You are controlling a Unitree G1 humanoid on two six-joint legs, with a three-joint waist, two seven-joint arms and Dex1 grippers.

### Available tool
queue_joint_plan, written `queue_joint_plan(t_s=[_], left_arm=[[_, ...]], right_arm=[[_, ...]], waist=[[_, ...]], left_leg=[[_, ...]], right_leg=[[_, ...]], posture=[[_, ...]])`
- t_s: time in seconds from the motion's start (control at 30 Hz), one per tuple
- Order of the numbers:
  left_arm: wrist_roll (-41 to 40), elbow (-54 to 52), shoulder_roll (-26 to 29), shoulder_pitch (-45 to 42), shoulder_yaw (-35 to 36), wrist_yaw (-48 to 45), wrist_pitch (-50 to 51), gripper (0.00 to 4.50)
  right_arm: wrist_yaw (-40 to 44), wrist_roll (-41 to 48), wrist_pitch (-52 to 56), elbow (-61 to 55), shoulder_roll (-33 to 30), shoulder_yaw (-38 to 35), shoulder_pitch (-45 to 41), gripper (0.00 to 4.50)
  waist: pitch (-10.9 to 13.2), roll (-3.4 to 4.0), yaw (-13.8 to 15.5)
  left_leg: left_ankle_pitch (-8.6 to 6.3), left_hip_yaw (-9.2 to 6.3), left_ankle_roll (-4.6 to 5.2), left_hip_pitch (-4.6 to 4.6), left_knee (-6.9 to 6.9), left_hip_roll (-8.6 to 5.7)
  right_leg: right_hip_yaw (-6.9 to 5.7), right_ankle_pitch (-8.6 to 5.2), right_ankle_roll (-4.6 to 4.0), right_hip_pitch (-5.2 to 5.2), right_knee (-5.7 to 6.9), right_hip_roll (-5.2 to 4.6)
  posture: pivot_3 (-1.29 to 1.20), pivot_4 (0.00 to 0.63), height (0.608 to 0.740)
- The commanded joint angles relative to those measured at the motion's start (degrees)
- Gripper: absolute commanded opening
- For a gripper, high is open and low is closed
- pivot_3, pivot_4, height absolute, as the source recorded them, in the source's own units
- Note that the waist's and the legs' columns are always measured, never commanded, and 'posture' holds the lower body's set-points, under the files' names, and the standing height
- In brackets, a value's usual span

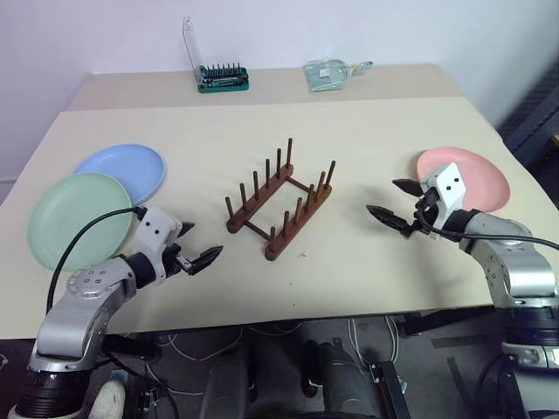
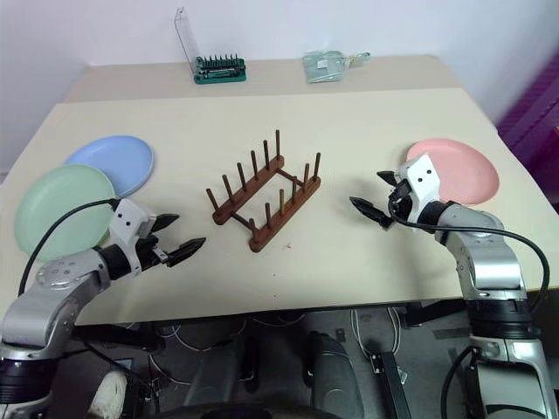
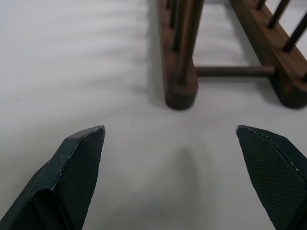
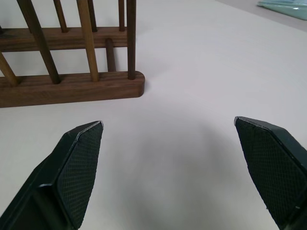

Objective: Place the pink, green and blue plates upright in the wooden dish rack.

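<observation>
From the left eye view, the wooden dish rack [image 1: 279, 199] stands empty at mid-table, its long axis running diagonally away from the robot and to its right; the left gripper [image 1: 194, 253], fingers spread and empty, sits beside the rack's near end, with the green plate [image 1: 77, 218] just behind its wrist on the outer side and the blue plate [image 1: 122, 171] beyond that, partly under the green one's edge.

From the right eye view, the right gripper [image 2: 374, 196], likewise spread and empty, points in at the rack; the pink plate [image 2: 454, 169] lies flat just behind it on its outer side, so I judge this arm nearest the pink plate, the left nearest green.

From the left wrist view, the rack's rail end stands ahead of the open fingers [image 3: 79, 153].

From the right wrist view, the rack lies ahead and to one side of the fingers [image 4: 76, 158]; bare table between.
</observation>
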Motion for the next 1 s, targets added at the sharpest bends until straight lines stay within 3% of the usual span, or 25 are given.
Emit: queue_joint_plan(t_s=[0.03, 0.23, 0.37, 0.6, 0.77, 0.9, 1.0], left_arm=[[0.1, -1.4, -0.5, -0.4, -1.5, 0.0, -0.6, 4.5], [-1.7, -4.0, -1.7, -0.1, -4.4, -1.1, 0.5, 4.5], [-3.9, -6.8, -1.7, -0.3, -10.8, -4.8, 3.3, 4.5], [6.3, -3.0, -6.5, -5.7, -23.2, 1.3, 2.2, 4.5], [6.6, 2.1, -14.7, -7.1, -22.6, 5.7, 0.2, 4.5], [8.9, 5.8, -15.7, -7.7, -22.7, 5.7, -2.5, 4.5], [10.4, 6.8, -14.8, -6.9, -22.5, 5.4, -5.0, 3.69]], right_arm=[[-0.5, -0.3, -1.1, -1.2, 0.5, 0.1, -1.9, 4.47], [-1.2, -0.8, -1.4, -1.1, 0.8, 0.5, -2.9, 4.47], [-1.8, -1.0, -1.5, -1.9, 1.2, 0.8, -2.3, 4.47], [-3.0, -1.2, -2.1, -2.0, 2.0, 0.2, -2.0, 4.47], [-3.7, -2.3, -2.6, -2.4, 2.5, 1.0, -1.3, 4.47], [-3.8, -1.5, -1.9, -3.4, 2.5, 0.6, -0.8, 4.47], [-3.6, -1.5, -1.8, -4.3, 2.3, 0.9, 0.7, 4.5]], waist=[[0.0, 0.0, 0.0], [0.0, 0.0, 0.0], [0.0, 0.0, 0.1], [0.0, 0.03, 0.0], [-0.1, 0.06, 0.1], [-0.1, 0.1, 0.1], [-0.1, 0.12, 0.1]], left_leg=[[0.0, 0.0, 0.0, 0.0, 0.0, 0.0], [0.0, 0.0, 0.0, 0.0, -0.01, 0.0], [0.0, 0.0, 0.0, -0.01, 0.0, -0.01], [0.01, -0.02, 0.01, 0.0, 0.01, -0.07], [0.01, -0.03, 0.02, 0.02, 0.03, -0.09], [0.02, -0.06, 0.03, 0.04, 0.08, -0.09], [0.01, -0.06, 0.03, 0.07, 0.07, -0.08]], right_leg=[[0.0, 0.0, 0.0, -0.01, 0.0, 0.0], [0.0, 0.0, 0.0, -0.02, 0.01, 0.02], [0.0, 0.0, 0.0, 0.01, -0.01, -0.02], [0.01, 0.0, 0.01, 0.01, 0.01, 0.03], [0.02, 0.01, 0.03, 0.08, 0.01, 0.02], [0.01, 0.01, 0.03, 0.08, 0.05, 0.03], [0.01, 0.0, 0.01, 0.11, 0.05, 0.03]], posture=[[0.0, 0.15, 0.73], [0.0, 0.15, 0.73], [0.0, 0.15, 0.73], [0.0, 0.15, 0.73], [0.0, 0.15, 0.73], [0.0, 0.15, 0.73], [0.0, 0.15, 0.73]])
